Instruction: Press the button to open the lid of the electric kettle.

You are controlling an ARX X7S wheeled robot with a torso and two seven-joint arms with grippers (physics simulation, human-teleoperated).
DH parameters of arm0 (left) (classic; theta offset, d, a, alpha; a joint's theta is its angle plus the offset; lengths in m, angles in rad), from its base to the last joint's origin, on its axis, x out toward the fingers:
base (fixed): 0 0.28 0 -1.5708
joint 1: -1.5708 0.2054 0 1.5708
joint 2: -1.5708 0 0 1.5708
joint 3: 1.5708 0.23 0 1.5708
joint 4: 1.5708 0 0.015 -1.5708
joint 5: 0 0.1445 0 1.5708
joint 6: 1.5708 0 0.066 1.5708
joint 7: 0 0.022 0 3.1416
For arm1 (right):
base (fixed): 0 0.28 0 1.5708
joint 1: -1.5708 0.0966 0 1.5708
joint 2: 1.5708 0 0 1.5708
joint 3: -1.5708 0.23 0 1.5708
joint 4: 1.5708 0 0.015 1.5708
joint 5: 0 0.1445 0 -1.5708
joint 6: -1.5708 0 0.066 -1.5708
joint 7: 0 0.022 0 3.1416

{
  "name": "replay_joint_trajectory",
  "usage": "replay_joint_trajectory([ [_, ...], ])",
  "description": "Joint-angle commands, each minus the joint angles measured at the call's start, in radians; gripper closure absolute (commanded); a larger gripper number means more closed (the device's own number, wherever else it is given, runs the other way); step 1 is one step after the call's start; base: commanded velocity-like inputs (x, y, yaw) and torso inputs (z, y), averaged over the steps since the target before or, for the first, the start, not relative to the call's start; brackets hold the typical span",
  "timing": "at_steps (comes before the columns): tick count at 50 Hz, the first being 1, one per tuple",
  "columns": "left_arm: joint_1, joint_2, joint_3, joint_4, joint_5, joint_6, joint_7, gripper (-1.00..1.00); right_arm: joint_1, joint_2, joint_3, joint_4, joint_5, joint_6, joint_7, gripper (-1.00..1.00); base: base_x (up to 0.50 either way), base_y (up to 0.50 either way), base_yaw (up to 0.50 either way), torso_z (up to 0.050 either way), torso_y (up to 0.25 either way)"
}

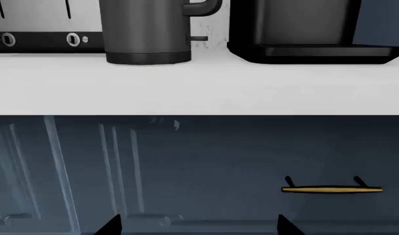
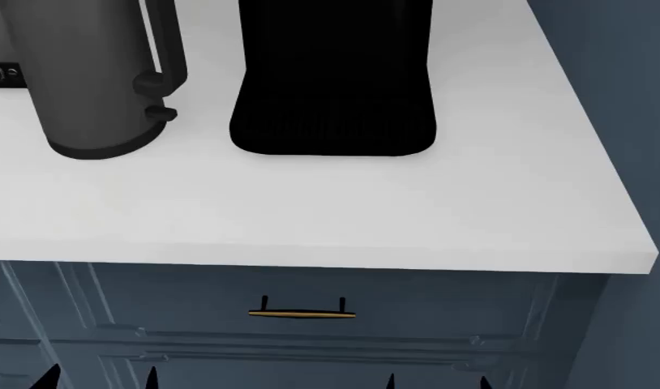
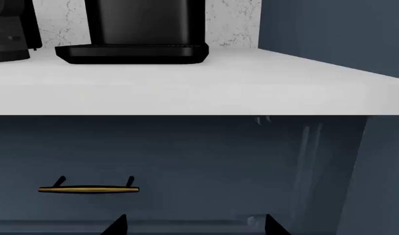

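Observation:
The electric kettle [image 2: 87, 81], a dark grey cylinder with a wider base rim, stands at the back left of the white counter [image 2: 308, 211]. Its dark grey handle [image 2: 165, 65] faces right and bears two round nubs. The lid is cut off above the frame. The kettle's lower body also shows in the left wrist view [image 1: 147, 29] and at the edge of the right wrist view [image 3: 10, 29]. My left gripper [image 2: 100, 378] and right gripper [image 2: 436, 381] are open and empty, low in front of the cabinet, below counter height. Only their fingertips show [image 1: 111, 225] [image 3: 117, 225].
A black coffee machine [image 2: 330, 81] stands right of the kettle. A silver appliance with round knobs [image 1: 42, 29] stands to its left. Below the counter is a dark blue drawer front with a brass handle [image 2: 303, 313]. A blue wall [image 2: 622, 97] bounds the counter's right end.

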State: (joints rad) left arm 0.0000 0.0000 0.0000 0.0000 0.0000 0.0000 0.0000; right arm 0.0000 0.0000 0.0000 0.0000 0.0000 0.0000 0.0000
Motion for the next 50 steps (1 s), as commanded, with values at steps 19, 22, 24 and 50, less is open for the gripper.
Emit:
replay_joint_trajectory([
  [19, 0.036, -0.075, 0.038, 0.261, -0.145, -0.162, -0.055, -1.0, -0.039, 0.092, -0.057, -0.335, 0.034, 0.251, 0.089, -1.0, 0.0, 0.0, 0.0, 0.0, 0.0],
  [22, 0.046, -0.091, 0.062, 0.367, -0.144, -0.25, -0.062, -1.0, -0.026, 0.111, -0.046, -0.531, 0.024, 0.425, 0.105, -1.0, 0.0, 0.0, 0.0, 0.0, 0.0],
  [24, 0.048, -0.102, 0.09, 0.421, -0.129, -0.293, -0.063, -1.0, -0.026, 0.112, -0.011, -0.591, 0.035, 0.505, 0.124, -1.0, 0.0, 0.0, 0.0, 0.0, 0.0],
  [50, 0.05, -0.118, 0.128, 0.437, -0.175, -0.284, -0.082, -1.0, -0.445, 0.013, 0.329, -0.441, 0.335, 0.349, 0.223, -1.0, 0.0, 0.0, 0.0, 0.0, 0.0],
])
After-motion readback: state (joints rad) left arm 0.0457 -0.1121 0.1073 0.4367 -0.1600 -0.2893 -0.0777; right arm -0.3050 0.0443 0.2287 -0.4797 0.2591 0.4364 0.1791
